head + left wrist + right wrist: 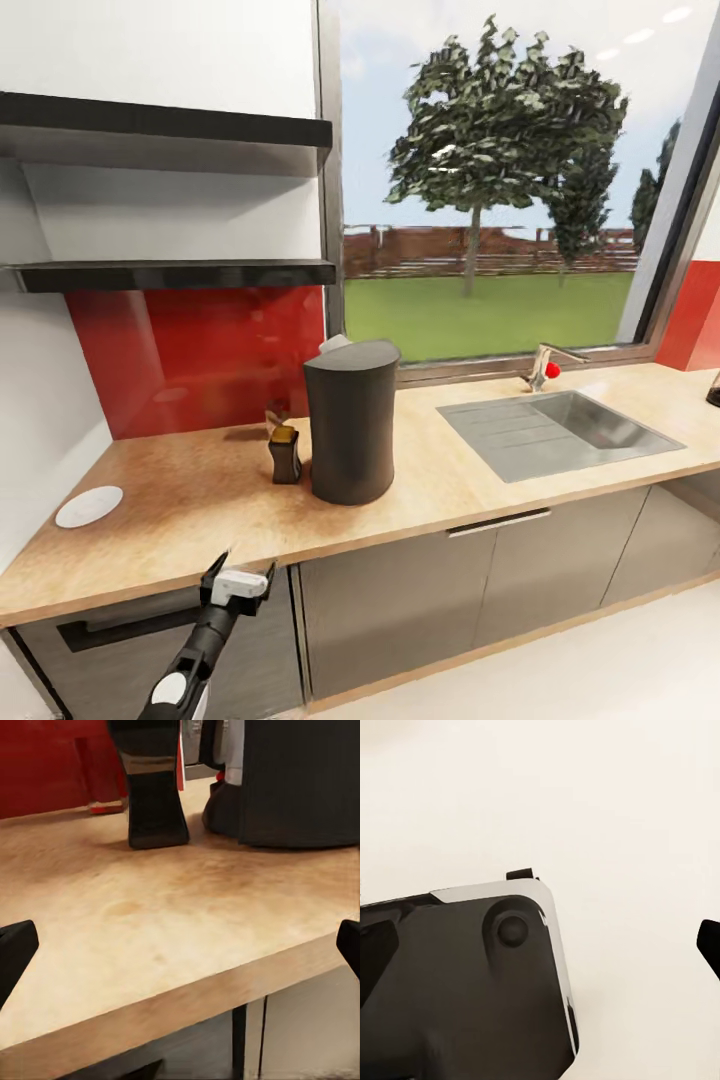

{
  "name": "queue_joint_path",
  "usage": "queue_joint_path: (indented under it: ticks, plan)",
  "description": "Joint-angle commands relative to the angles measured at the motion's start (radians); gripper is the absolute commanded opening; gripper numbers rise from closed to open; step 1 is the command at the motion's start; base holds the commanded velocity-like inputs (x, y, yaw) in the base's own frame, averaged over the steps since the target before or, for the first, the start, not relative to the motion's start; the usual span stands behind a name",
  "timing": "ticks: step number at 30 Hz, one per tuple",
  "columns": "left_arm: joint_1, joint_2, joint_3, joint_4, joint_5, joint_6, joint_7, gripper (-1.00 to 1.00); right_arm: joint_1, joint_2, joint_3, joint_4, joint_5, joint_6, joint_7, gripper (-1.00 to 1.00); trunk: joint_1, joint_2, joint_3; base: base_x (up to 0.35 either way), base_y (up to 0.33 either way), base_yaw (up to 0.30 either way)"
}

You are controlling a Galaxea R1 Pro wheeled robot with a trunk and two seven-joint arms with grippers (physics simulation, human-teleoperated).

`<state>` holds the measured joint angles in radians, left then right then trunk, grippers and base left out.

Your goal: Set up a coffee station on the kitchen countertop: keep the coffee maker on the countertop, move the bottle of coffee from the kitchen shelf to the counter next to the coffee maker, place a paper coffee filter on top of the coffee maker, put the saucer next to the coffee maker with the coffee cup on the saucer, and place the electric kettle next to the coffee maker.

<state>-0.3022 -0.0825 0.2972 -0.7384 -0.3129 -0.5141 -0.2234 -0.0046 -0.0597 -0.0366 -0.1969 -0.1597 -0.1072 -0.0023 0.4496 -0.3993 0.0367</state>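
**Left arm at the worktop edge, saucer next to fetch**

Nearest the robot, the left end effector hangs just in front of the worktop edge, its fingers spread wide and holding nothing; in the left wrist view the two dark fingertips sit far apart at the frame's sides. The right end effector looks down at pale floor beside a dark part of the robot, and from the two fingertips far apart in view it is open.

The saucer, a small flat white disc, lies near the worktop's left end, well apart from the coffee maker. Moving it looks like the likely next step. A flat plate gives little to grip, so the fingers should come in low over the rim, pinch one edge and keep it level while carrying.

Further back, the bottle of coffee, dark brown with an amber top, stands upright just beside the tall dark grey coffee maker, apart from it. Something pale shows behind the machine's top; what it is I cannot tell. On the wall, the kitchen shelf is bare.
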Motion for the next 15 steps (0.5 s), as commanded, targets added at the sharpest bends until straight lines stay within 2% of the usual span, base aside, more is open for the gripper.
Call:
queue_joint_path:
  ticks: [1, 5, 9, 15]
  plan:
    - [0.008, -0.001, 0.007, -0.002, -0.002, -0.008, -0.010, 1.00, 0.000, 0.000, -0.003, 0.001, -0.004, -0.003, 0.001, 1.00, 0.000, -0.001, 0.000, 0.000, 0.000, 0.248]
    - [0.035, 0.000, 0.005, -0.009, 0.003, -0.013, -0.011, 1.00, 0.000, 0.000, -0.003, 0.001, -0.005, -0.003, 0.001, 1.00, 0.000, -0.001, 0.000, 0.000, 0.000, 0.261]
    - [0.087, 0.002, 0.003, -0.011, 0.004, -0.015, -0.012, 1.00, 0.000, 0.001, -0.003, 0.001, -0.005, -0.003, 0.001, 1.00, 0.000, -0.001, 0.000, 0.000, 0.000, 0.262]
    - [0.161, 0.004, 0.003, -0.013, 0.005, -0.015, -0.011, 1.00, 0.000, 0.000, -0.003, 0.001, -0.004, -0.003, 0.001, 1.00, 0.000, -0.001, 0.000, 0.000, 0.000, 0.083]
